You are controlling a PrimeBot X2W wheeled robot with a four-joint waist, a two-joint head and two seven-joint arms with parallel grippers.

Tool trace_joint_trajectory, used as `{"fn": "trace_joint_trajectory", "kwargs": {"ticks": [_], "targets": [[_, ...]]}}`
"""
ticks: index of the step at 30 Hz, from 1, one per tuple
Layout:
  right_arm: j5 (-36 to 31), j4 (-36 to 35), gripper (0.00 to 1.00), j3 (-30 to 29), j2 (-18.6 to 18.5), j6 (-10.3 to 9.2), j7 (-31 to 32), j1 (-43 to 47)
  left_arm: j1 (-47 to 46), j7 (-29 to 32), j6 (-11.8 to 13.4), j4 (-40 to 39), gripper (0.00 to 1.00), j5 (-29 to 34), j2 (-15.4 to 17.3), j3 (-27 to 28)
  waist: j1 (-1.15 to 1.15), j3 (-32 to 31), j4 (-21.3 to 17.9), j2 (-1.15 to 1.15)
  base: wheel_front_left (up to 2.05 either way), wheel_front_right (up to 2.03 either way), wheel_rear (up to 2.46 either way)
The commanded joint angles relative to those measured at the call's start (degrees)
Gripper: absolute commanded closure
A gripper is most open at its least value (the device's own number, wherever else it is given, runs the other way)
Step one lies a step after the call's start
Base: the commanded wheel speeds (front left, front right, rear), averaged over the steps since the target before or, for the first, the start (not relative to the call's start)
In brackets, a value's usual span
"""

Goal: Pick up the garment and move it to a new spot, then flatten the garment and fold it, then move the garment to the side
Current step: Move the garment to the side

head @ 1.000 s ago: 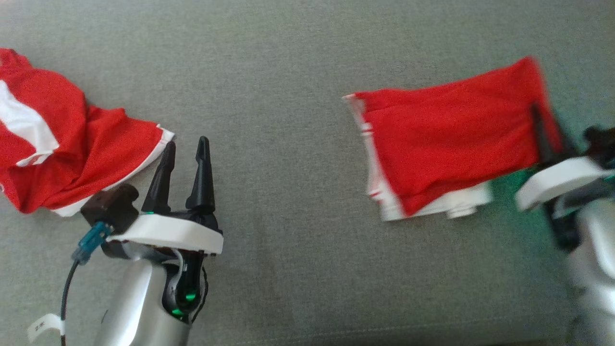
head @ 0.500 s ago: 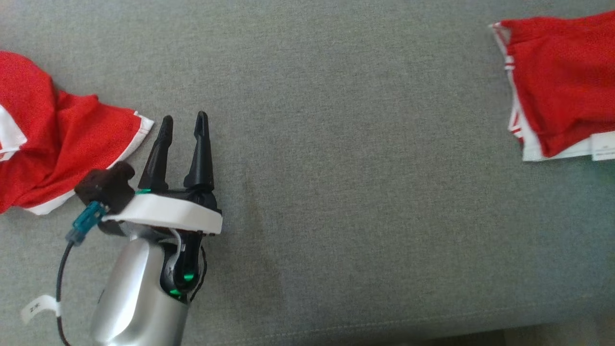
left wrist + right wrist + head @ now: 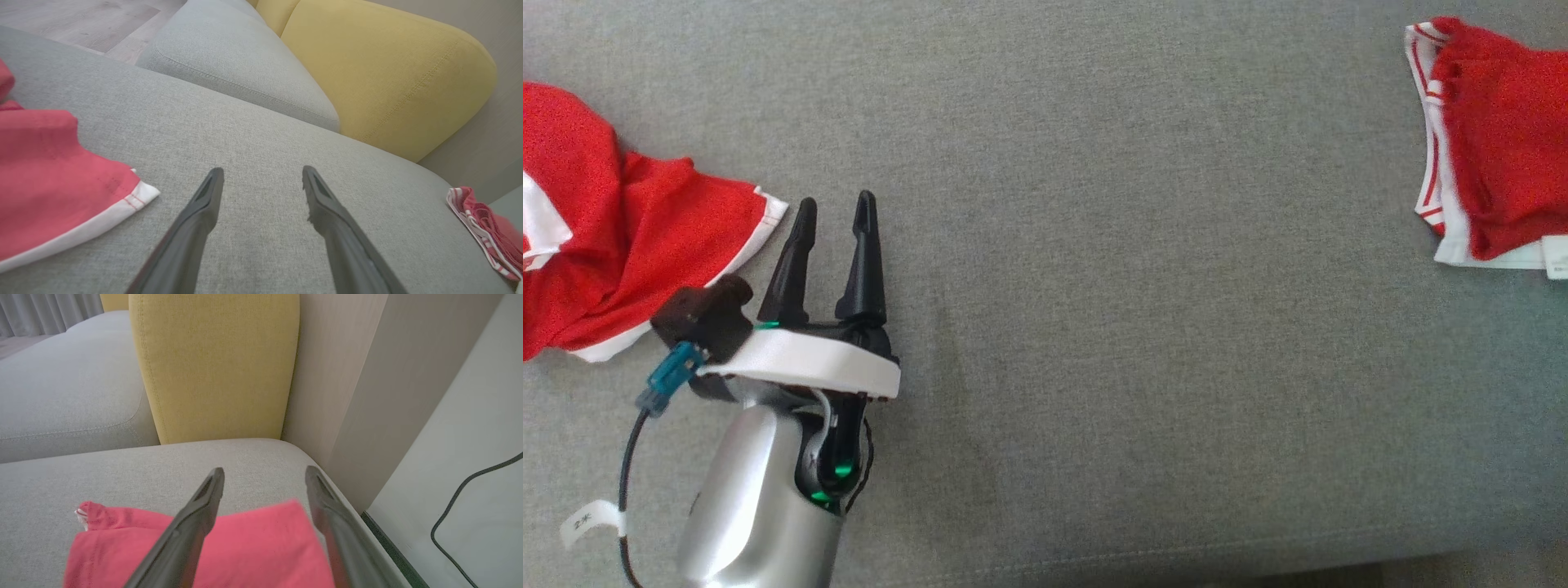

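Shorts [image 3: 245,547], folded, lay directly under the right gripper [image 3: 264,470], its jaws spread and empty; the left gripper [image 3: 836,200], also spread, was well apart.

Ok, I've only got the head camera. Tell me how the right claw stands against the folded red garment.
Observer: In the right wrist view the right claw is open. Its fingers are apart above the folded garment, with no cloth pinched between them.
Operator: Give me what lies past that garment.
Observer: The sofa seat ends just beyond it. Past the edge is what looks like a pale wall with a black cable on it.
Operator: Now the left arm's camera.
Observer: Beyond the left claw, the left wrist view has a yellow cushion at the back of the seat.
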Motion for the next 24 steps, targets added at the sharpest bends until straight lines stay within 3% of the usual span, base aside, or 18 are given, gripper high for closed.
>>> {"fn": "trace_joint_trajectory", "kwargs": {"ticks": [1,10,17,21,24], "targets": [[0.61,-2.32,0.00,-0.05,-1.19,-0.05,-0.12,-1.15,-1.51,-0.29,-0.05,-1.48,0.00,-0.21,0.54,1.98,0.00,-0.19,-0.01,0.00,0.00,0.00,0.00],[2.04,-11.19,0.00,4.76,2.86,-0.05,-3.53,-0.78,-1.08,-0.29,0.04,-0.99,0.00,-1.19,0.54,2.04,0.00,-3.43,0.36,0.00,0.00,0.00,0.00],[2.85,-18.64,0.00,10.47,10.34,-0.05,-6.12,4.48,0.90,-0.29,0.33,-1.81,0.00,-1.82,0.54,2.21,0.00,-9.20,2.13,0.00,0.00,0.00,0.00],[1.74,-20.83,0.00,12.53,16.78,-0.05,-8.19,10.69,3.63,-0.29,0.58,-2.36,0.00,-1.99,0.54,2.60,0.00,-13.73,3.58,0.00,0.00,0.00,0.00],[0.64,-21.32,0.00,13.42,19.04,-0.05,-9.06,13.57,4.85,-0.29,0.63,-2.41,0.00,-2.14,0.54,2.52,0.00,-15.26,4.15,0.00,0.00,0.00,0.00]]}}
